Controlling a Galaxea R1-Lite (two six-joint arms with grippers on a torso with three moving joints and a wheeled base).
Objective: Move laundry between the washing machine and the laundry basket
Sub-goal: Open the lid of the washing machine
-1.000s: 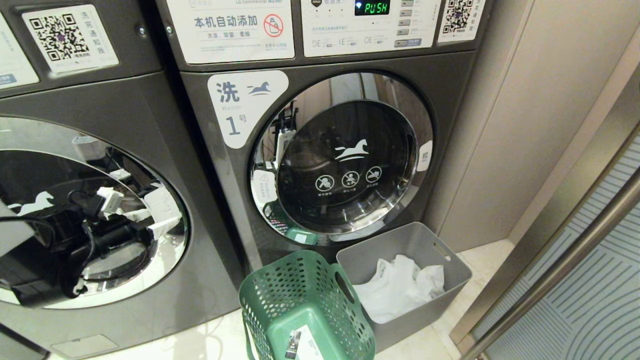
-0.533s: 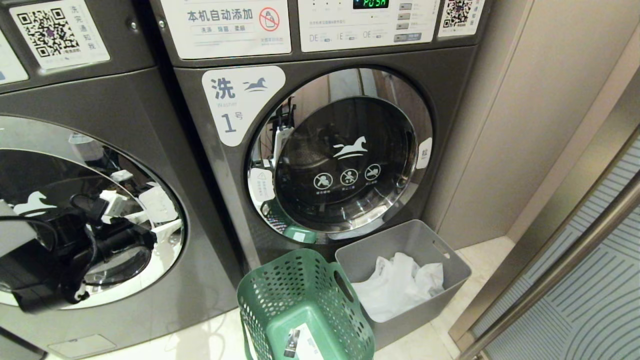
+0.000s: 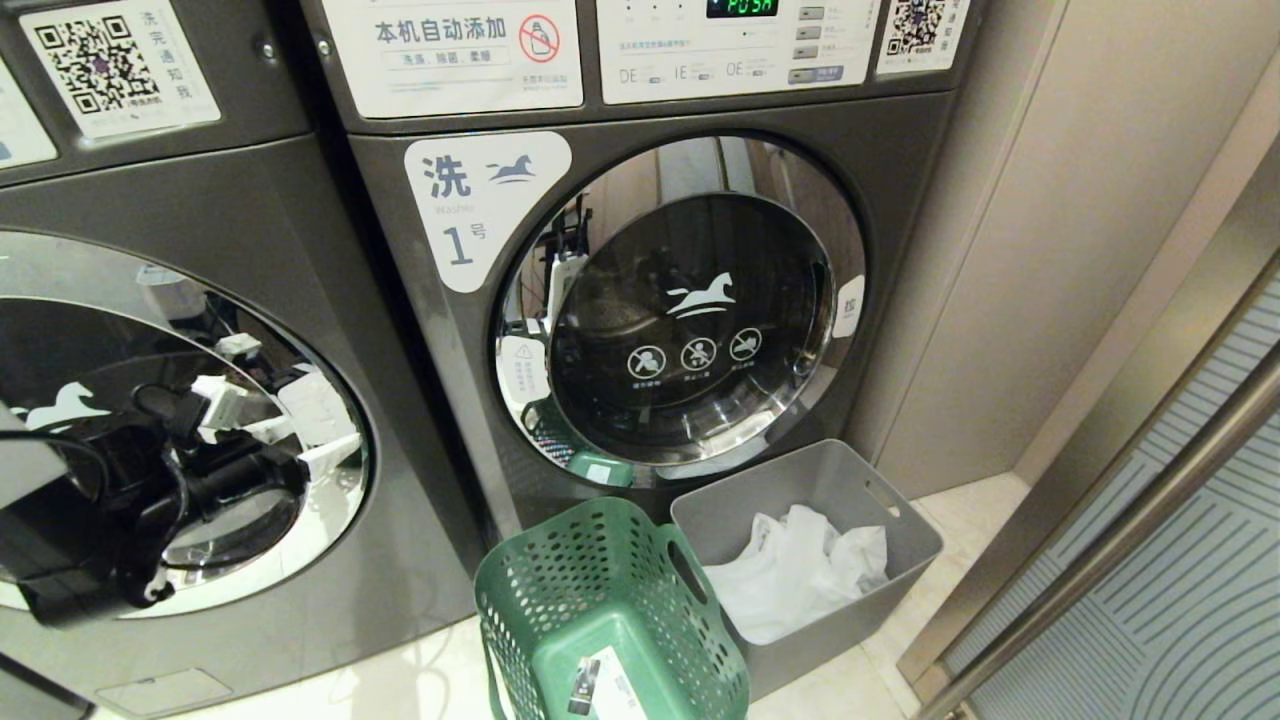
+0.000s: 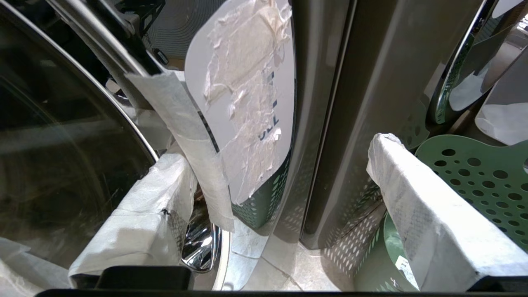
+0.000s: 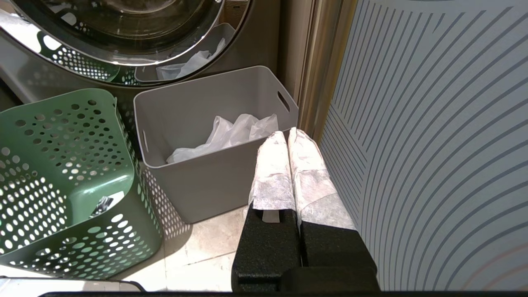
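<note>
The washing machine [image 3: 250, 250] stands at the left of the head view with its round chrome-rimmed door [image 3: 350, 420] closed. My left arm [image 3: 80, 540] reaches across that door. In the left wrist view my left gripper [image 4: 277, 150] is open wide and holds nothing. One cloth-wrapped finger [image 4: 140, 214] lies against the glass by the chrome handle [image 4: 202, 243], the other [image 4: 420, 206] beside the green laundry basket [image 4: 478, 173]. The basket [image 3: 600, 570] stands on the floor, holding only a paper tag. No laundry is in view. My right gripper [image 5: 286, 134] hangs shut and empty beside the grey bin.
The like machine marked 1 [image 3: 480, 210] stands in the middle, door closed. A grey bin [image 3: 900, 530] with a white plastic bag sits right of the basket. A striped glass door with a metal bar [image 3: 1150, 520] closes off the right side.
The whole head picture has shifted slightly up and left, so the camera moved. My left arm sits in much the same place on the door. Both grippers are unchanged.
</note>
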